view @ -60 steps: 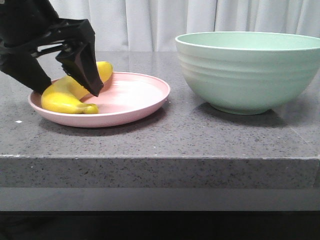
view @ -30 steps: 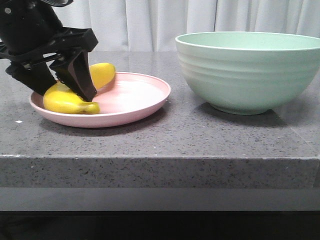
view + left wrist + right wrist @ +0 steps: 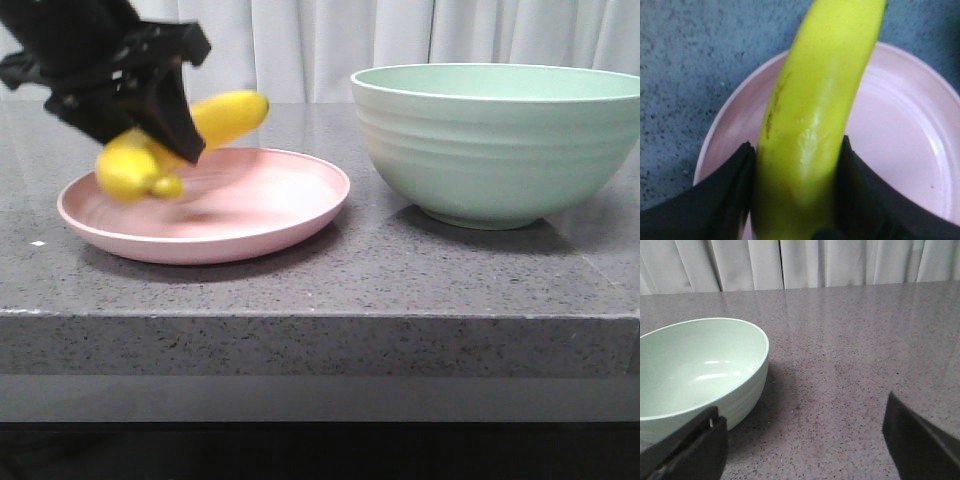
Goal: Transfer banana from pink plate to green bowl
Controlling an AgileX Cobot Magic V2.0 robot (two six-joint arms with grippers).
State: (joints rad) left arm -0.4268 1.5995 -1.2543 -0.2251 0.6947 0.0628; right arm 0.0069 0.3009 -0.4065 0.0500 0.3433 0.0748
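My left gripper (image 3: 160, 135) is shut on the yellow banana (image 3: 225, 115) and holds it in the air just above the pink plate (image 3: 270, 215). In the left wrist view the banana (image 3: 815, 110) sits squeezed between both black fingers (image 3: 722, 200), with the pink plate (image 3: 900, 135) below it. The mint-green bowl (image 3: 495, 150) stands to the right of the plate and holds nothing that I can see. My right gripper (image 3: 802, 440) is open and empty over the counter beside the bowl (image 3: 695, 370); it is out of the front view.
The grey speckled counter (image 3: 320, 290) ends in a front edge below the plate and bowl. White curtains (image 3: 400, 40) hang behind. A gap of bare counter lies between plate and bowl.
My left gripper closed on the banana and lifted it off the plate, up and slightly right. The plate shifted a little. The bowl has not moved.
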